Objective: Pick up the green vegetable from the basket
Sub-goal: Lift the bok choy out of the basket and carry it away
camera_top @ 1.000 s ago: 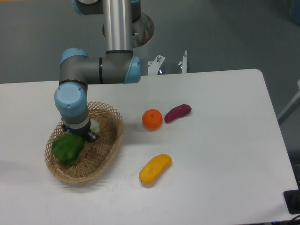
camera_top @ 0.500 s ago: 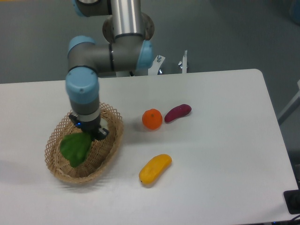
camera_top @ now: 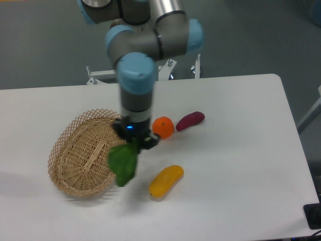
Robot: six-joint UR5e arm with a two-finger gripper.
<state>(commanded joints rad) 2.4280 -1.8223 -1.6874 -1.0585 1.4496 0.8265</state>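
Note:
The green vegetable (camera_top: 123,163) hangs from my gripper (camera_top: 134,143), dark leaves downward, in the air over the right rim of the basket (camera_top: 80,150). The gripper is shut on its upper end; the pale stalk end is hidden by the fingers. The oval tan wicker basket sits on the left of the white table and holds nothing that I can see. The arm reaches down from the back, its wrist above the gripper.
A yellow mango-shaped fruit (camera_top: 166,181) lies right of the hanging vegetable. An orange (camera_top: 163,127) sits just right of the gripper, a purple sweet potato (camera_top: 190,120) beyond it. The table edge runs along the back and right.
The gripper has lifted the green vegetable out of the basket and carried it to the right, from over the basket's middle to its right rim. The basket now shows bare.

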